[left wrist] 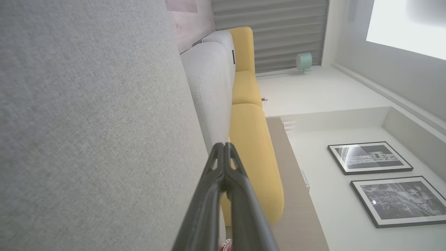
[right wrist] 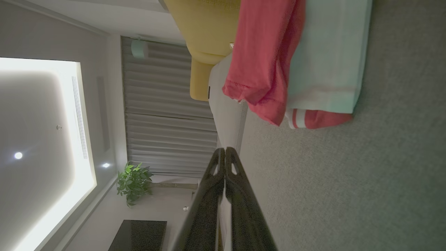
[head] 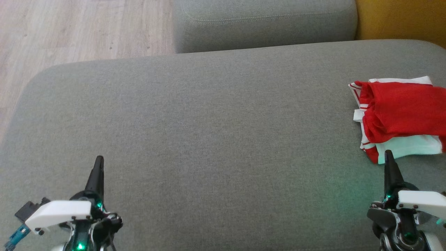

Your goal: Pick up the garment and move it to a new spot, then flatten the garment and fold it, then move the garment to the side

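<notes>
A red and white garment [head: 397, 115] lies folded in a compact bundle at the right edge of the grey cushion [head: 209, 139]. My right gripper [head: 388, 153] is shut and empty, its tip just short of the bundle's near edge. In the right wrist view the garment [right wrist: 296, 66] sits ahead of the closed right gripper [right wrist: 224, 150], apart from it. My left gripper [head: 99, 159] is shut and empty at the lower left, resting low over bare cushion, far from the garment. Seen from the left wrist, the left gripper [left wrist: 223, 146] has its two fingers pressed together.
A second grey cushion [head: 264, 24] stands behind the first, with a yellow cushion [head: 400, 19] at the far right. Wooden floor [head: 69, 31] lies beyond the cushion's rounded left edge. The wrist views show curtains, framed pictures [left wrist: 369, 157] and a potted plant [right wrist: 134, 183].
</notes>
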{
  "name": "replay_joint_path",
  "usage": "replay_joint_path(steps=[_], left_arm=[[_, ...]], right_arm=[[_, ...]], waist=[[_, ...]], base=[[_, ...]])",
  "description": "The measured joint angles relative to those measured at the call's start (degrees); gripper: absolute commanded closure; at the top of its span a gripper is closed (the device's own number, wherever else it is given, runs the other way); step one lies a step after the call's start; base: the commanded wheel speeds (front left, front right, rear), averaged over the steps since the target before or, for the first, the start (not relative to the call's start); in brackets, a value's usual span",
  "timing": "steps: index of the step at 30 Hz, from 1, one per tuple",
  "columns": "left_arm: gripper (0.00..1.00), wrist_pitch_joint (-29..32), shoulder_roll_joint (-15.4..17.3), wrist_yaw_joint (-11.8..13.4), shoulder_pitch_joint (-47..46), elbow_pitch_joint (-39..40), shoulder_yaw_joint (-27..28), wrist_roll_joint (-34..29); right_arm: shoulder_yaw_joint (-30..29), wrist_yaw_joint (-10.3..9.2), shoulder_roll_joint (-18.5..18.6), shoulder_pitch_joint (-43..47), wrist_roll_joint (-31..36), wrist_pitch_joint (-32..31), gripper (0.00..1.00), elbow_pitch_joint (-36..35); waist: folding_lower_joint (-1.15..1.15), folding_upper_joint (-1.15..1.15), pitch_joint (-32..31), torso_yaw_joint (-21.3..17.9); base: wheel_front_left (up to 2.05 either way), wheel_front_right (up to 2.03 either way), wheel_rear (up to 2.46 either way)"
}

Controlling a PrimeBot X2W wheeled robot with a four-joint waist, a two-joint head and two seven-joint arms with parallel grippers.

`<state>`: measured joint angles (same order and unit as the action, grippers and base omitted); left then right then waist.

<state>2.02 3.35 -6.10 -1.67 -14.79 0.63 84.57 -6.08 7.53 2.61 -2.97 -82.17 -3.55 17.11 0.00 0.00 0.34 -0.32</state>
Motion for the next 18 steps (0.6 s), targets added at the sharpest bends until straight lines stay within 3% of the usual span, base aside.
replay_joint_path(steps=[13, 18], left_arm=[[1.00, 2.52, -0.01, -0.82, -1.09, -0.68, 1.86, 8.13], [1.00, 2.53, -0.01, -0.97, -1.09, -0.70, 2.00, 8.91]], right_arm=[[-1.25, 0.00, 0.00, -0.02, -9.05, -2.25, 1.00, -0.76], [-1.35, 0.00, 0.00, -0.02, -9.69, -2.53, 1.00, -0.91]], waist=[[0.00, 0.00, -0.16, 0.31], [0.00, 0.00, -0.16, 0.33]], base=[[0.00, 0.00, 0.00], [0.00, 0.00, 0.00]])
